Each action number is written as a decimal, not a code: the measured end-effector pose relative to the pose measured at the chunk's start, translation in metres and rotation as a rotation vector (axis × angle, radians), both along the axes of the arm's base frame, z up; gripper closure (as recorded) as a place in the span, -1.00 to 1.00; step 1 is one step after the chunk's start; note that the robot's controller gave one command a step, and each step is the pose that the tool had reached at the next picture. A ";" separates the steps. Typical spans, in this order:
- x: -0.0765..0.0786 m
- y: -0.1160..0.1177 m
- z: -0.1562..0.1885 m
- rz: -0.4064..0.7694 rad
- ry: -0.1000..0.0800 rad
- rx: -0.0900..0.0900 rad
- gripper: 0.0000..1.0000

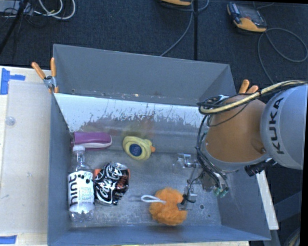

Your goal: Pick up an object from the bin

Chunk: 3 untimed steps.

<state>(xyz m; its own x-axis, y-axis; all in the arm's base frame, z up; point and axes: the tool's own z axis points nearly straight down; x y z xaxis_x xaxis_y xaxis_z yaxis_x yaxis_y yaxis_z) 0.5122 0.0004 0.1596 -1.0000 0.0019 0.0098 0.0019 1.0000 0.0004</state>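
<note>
We see the gripper low over the floor of the grey bin, toward the 4 o'clock part of the floor, with the arm's orange-covered wrist rising behind it toward 2 o'clock. Whether it stands wide or narrow we cannot tell from this angle, as its tip reads as one dark shape against the metal. Nothing shows clamped in it.

The thing nearest is an orange fluffy pouf, a soft rounded ball lying near the front wall at about 5 o'clock on the floor. From the tip of the gripper its bulk lies toward 7 o'clock, and its upper right edge looks to be touching the tip or just beside it. We cannot say which. A white cord loop trails off the pouf toward 9 o'clock, so what little long axis the thing has runs from 9 to 3, with the loop on the far side from the gripper.

We judge that the coming move turns on that offset. The gripper sits at the pouf's rim and not over its middle, so a short shift toward 7 o'clock would put it above the fullest part.

The other things lie well apart, toward 9 o'clock: a crushed black can, a clear bottle beside it, a yellow round thing and a pink thing nearer the back wall.
</note>
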 end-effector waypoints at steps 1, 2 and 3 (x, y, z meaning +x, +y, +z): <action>0.002 0.000 0.004 0.000 -0.007 0.000 -1.00; -0.001 -0.001 -0.010 0.057 -0.013 0.000 -1.00; -0.007 -0.005 -0.058 0.329 -0.007 0.002 -1.00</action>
